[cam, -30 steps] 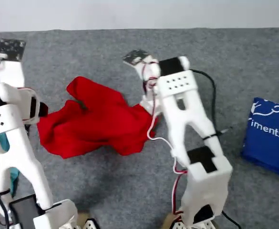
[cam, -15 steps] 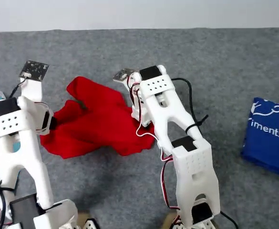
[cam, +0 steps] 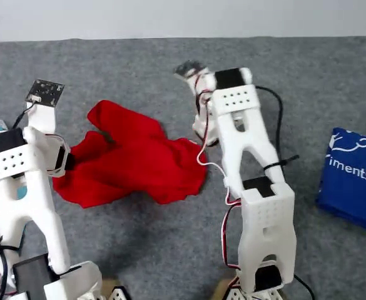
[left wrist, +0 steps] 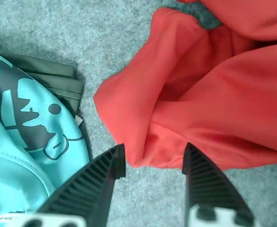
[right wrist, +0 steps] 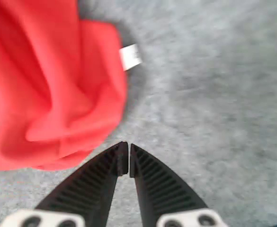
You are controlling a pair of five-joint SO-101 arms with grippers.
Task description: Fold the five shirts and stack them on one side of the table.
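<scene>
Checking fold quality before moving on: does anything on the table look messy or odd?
The red cloth shirt lies crumpled in a bunched heap on the grey felt table, not folded, its white tag sticking out. The open left hand straddles one edge.

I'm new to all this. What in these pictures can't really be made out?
Blue shirt: cut off by the high view's right edge.
Teal shirt: cut off by the left wrist view's edge; in the high view the left arm hides most of it.
Dark cloth: the teal shirt covers all but a strip.
White tag on the red shirt: too blurred to read.
</scene>
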